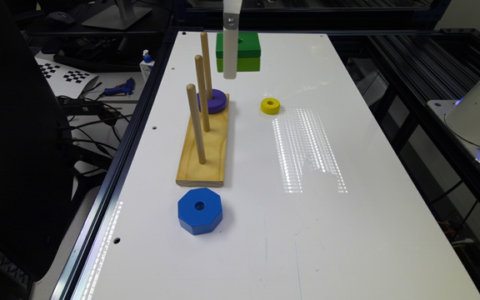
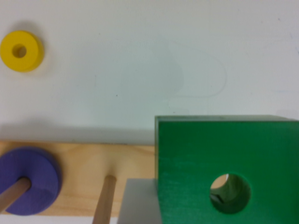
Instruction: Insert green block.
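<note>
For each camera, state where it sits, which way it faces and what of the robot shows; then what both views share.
Exterior view: raised beyond one short end of the table, looking down its length; shows the arm's white base and gripper.
Wrist view: on the wrist, looking straight down; shows a grey finger beside the green block.
Shared: green block, yellow ring, purple ring, peg board.

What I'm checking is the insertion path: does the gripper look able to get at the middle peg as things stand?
Probably yes. The middle peg stands bare, with nothing over its tip, and the purple ring sits on the neighbouring peg. The gripper, holding the green block, hangs close by.
</note>
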Controlling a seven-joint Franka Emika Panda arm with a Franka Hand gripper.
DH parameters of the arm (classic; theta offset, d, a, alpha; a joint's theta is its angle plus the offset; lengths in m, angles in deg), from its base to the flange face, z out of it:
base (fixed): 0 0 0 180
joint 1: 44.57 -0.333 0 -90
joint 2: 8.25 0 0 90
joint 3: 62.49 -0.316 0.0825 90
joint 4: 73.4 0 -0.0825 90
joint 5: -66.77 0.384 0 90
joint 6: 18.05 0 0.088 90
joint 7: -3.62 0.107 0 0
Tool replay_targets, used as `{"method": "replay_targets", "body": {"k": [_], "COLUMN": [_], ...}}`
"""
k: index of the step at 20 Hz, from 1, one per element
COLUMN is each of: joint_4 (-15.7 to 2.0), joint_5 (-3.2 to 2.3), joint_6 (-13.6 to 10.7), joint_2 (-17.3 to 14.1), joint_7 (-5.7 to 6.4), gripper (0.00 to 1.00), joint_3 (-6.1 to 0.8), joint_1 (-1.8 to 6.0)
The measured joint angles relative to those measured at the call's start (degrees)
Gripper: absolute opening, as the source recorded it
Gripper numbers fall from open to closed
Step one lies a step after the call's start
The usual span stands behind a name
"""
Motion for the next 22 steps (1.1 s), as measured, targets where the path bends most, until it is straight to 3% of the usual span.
{"method": "replay_targets", "body": {"k": [8, 18, 22], "joint_4": [-2.69, -13.27, -14.24], "joint_5": [-0.25, -1.15, -1.18], "joint_6": [0.0, -2.5, -3.2], "joint_2": [-2.1, -10.0, -10.6], "joint_7": [0.00, 0.01, 0.22], "gripper": [0.00, 0.00, 0.00], "joint_3": [0.07, 0.24, 0.04], "joint_1": [0.09, 0.18, -0.05]}}
